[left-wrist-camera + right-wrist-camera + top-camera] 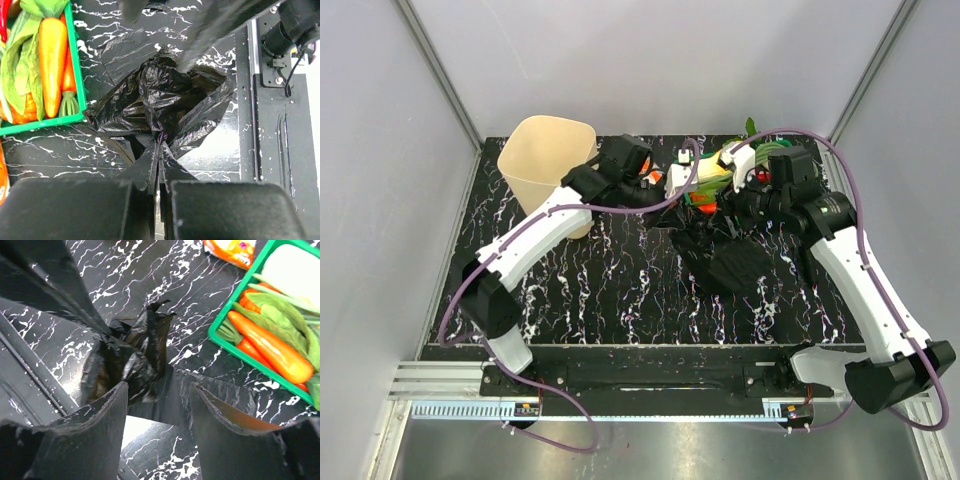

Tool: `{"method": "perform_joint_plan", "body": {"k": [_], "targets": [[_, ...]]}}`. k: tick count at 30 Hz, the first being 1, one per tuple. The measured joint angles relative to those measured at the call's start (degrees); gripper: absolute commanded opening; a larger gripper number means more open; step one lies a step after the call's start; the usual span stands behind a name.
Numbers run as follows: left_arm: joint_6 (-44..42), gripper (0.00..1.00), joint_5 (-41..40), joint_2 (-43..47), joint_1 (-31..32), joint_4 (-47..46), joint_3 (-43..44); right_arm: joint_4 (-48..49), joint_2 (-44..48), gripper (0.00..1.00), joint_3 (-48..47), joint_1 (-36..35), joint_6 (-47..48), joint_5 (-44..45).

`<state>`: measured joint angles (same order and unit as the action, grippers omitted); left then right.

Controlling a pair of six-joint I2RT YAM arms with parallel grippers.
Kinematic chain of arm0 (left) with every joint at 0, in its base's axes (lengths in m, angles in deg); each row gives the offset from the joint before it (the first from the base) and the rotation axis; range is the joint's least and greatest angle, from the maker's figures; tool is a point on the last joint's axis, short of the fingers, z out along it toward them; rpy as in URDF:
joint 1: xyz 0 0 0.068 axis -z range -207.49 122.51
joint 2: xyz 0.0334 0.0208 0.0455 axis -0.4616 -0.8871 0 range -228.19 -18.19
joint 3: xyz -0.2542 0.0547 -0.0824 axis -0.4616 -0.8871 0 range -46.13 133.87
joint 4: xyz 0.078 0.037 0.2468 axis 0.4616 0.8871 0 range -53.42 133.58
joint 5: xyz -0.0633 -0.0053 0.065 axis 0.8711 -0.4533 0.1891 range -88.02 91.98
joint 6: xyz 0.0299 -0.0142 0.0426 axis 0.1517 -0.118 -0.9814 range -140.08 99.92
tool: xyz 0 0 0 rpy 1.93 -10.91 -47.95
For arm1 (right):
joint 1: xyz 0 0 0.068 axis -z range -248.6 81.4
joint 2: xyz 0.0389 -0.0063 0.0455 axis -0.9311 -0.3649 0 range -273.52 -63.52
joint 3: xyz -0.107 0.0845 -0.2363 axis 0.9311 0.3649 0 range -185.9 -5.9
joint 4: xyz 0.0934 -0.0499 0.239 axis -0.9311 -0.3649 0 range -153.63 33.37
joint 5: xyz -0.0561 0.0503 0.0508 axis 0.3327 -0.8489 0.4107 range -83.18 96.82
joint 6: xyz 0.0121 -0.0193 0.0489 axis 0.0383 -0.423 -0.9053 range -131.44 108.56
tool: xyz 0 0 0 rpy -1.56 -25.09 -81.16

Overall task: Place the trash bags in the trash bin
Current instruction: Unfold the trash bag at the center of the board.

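Left wrist view — left pincer (159, 150) clenched on the black trash bag (170, 95).
Its fingertips pinch a twisted fold of the crinkled plastic, and the rest billows just ahead of them on the marbled table (50, 150). A green tray (45, 123) holding carrots (52, 60) and leafy greens lies ahead to the left. From the right wrist, the right pincer (159, 400) is released, fingers apart — the bag is bunched just ahead of its left finger, the tray beyond on the right. From above, the cream trash bin (535, 170) stands upright to the left of the left pincer, apart from the bag.
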<state>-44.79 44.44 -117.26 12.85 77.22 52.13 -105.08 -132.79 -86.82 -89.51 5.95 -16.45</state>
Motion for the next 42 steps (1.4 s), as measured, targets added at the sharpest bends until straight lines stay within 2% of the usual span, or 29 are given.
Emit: {"method": "perform_joint_plan", "body": {"k": [8,9,12,13,18,20,22,24,26,33,42], "targets": [[-7.3,0.0,0.4,4.6,1.2,0.3,-3.0,0.2,-1.8,0.6,0.9,0.0,0.2,-5.6],[-7.9,0.0,0.4,4.6,1.4,0.3,-3.3,0.2,-1.9,0.55,0.9,0.0,0.2,-6.5],[-8.9,0.0,0.2,4.6,1.6,0.6,-4.0,0.2,-2.4,0.31,0.9,0.0,0.4,-8.5],[-9.2,0.0,0.1,4.6,1.6,0.6,-4.1,0.2,-2.7,0.28,0.9,0.0,0.3,-9.2],[-9.6,0.0,0.0,4.8,1.6,0.4,-4.2,0.8,-4.1,0.44,2.7,0.0,-0.5,-10.5],[-9.6,0.0,-0.2,5.4,1.6,-0.1,-4.6,1.0,-4.2,0.43,4.3,0.0,-0.8,-11.0],[-9.5,0.0,-0.5,6.4,1.6,-0.3,-5.1,1.0,-4.2,0.28,5.4,0.0,-1.2,-11.3],[-9.5,0.0,-0.6,7.1,1.6,-0.8,-5.1,1.1,-4.2,0.07,5.6,0.0,-1.4,-11.6],[-9.5,0.0,-0.7,7.4,1.6,-1.3,-5.1,1.5,-4.2,0.0,5.6,0.0,-1.7,-11.6],[-10.2,0.0,-1.4,7.9,1.7,-1.6,-6.4,3.6,-4.1,0.0,5.1,-0.4,-2.8,-5.7],[-11.1,0.0,-5.2,11.4,1.8,-4.4,-8.5,3.7,-3.1,0.02,-1.0,-1.3,-3.5,4.5]]}}
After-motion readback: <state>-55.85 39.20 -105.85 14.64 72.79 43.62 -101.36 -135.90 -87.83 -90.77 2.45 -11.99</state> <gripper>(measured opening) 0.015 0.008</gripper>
